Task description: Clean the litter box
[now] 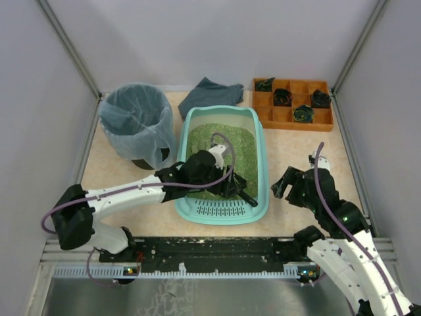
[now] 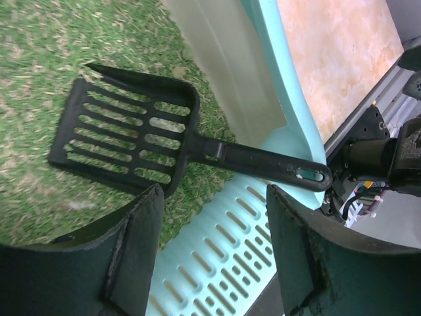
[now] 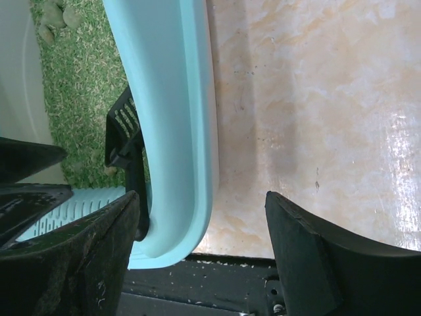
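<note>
Litter box (image 1: 261, 146) sits at the middle of the table (image 1: 296, 155), a slotted scoop (image 2: 125, 135) lying on its green litter (image 2: 39, 46). Left gripper (image 2: 214, 214) hovers above the scoop, jaws wide apart and empty. Right gripper (image 3: 200, 205) hangs beside the box's right rim, jaws wide, holding nothing.

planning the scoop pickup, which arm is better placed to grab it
Left. The left gripper hangs open right over the scoop lying in the litter box. The right gripper, also open, is outside the box wall, over the table.
</note>
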